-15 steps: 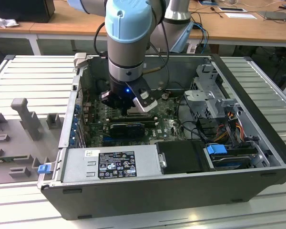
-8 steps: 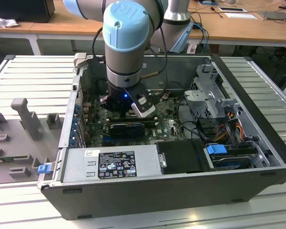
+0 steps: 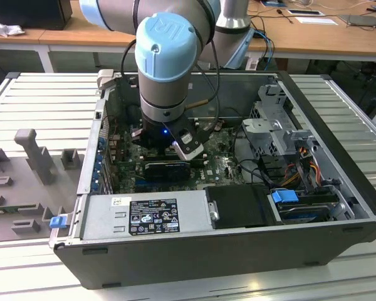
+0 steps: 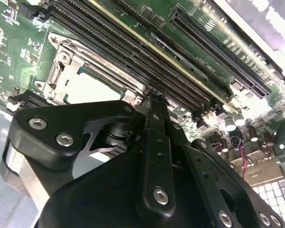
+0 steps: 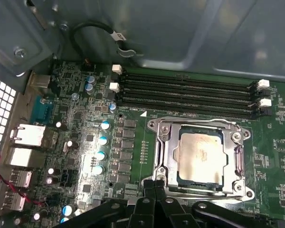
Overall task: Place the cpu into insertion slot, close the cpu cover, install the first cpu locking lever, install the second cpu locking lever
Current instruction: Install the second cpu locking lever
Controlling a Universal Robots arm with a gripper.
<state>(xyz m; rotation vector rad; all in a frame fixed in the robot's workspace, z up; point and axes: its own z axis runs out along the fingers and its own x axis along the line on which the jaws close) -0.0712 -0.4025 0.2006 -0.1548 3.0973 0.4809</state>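
Note:
The cpu [image 5: 202, 156] lies flat in the insertion slot [image 5: 155, 142], its pale beige-silver face showing through the window of the cpu cover [image 5: 167, 154]. The silvery cover frame lies down over the chip's edges. In the second wrist view the cpu [image 4: 92, 88] and the cpu cover [image 4: 61, 64] sit just beyond my fingertips. My gripper [image 5: 155, 184] is shut with nothing between its black fingers, and its tips hover at one edge of the socket, beside a thin metal lever rod [image 5: 199, 192]. In the exterior view the gripper [image 3: 175, 149] reaches down inside the computer case.
Long black memory slots [image 5: 185, 92] run alongside the socket. Capacitors [image 5: 102, 142] and rear ports [image 5: 31, 137] stand on the green board. In the exterior view the case holds a power supply [image 3: 150, 213], a drive cage [image 3: 272, 125] and loose cables [image 3: 250, 166]; grey fixtures [image 3: 34, 153] stand outside.

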